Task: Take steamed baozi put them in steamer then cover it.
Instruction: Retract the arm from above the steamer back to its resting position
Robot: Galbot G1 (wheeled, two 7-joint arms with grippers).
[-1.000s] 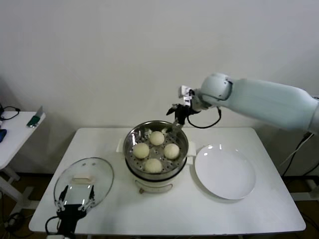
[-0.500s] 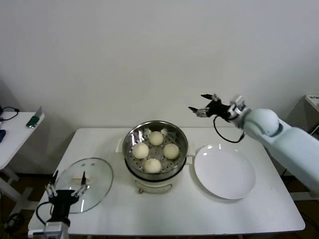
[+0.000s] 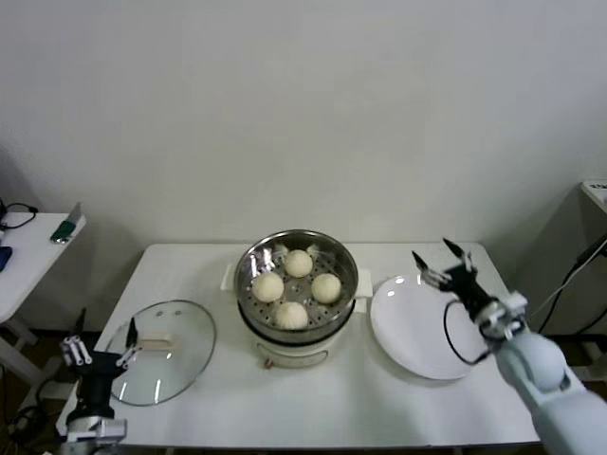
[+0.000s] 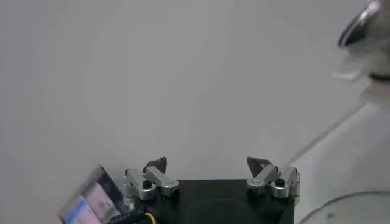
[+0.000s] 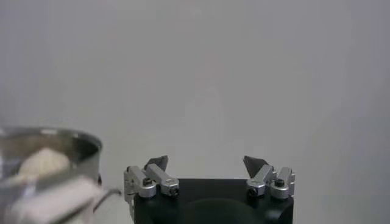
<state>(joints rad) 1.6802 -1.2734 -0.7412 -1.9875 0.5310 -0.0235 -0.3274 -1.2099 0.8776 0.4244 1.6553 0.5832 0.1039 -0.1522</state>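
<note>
Glass and metal catch the light at the near left of the white table (image 3: 474, 398), where the cover (image 3: 161, 352) lies flat, its cream bar handle facing up. At its outer edge, low in the head view, sits the left gripper (image 3: 100, 348), fingers spread wide with nothing between them; one fingertip overlaps the lid's rim, though whether it touches the rim cannot be told from this angle. The left wrist view shows the same gripper (image 4: 207, 166) with both fingers apart against the bare wall, and a blurred curve of glass at one corner that is probably the lid's edge.

Further along, at the middle of the table, stands the steamer (image 3: 298, 327), a shiny perforated basket on a cream-white pot base. All four steamed baozi (image 3: 298, 286) lie inside it, close together, and the basket is uncovered.

Just beside the steamer's right handle lies a flat white plate (image 3: 417, 351). Above the plate's far right rim hangs the right gripper (image 3: 443, 263), released and holding nothing. The right wrist view confirms its parted fingers (image 5: 206, 164) and shows the steamer's rim (image 5: 79, 146) blurred to one side with a bun inside.
</note>
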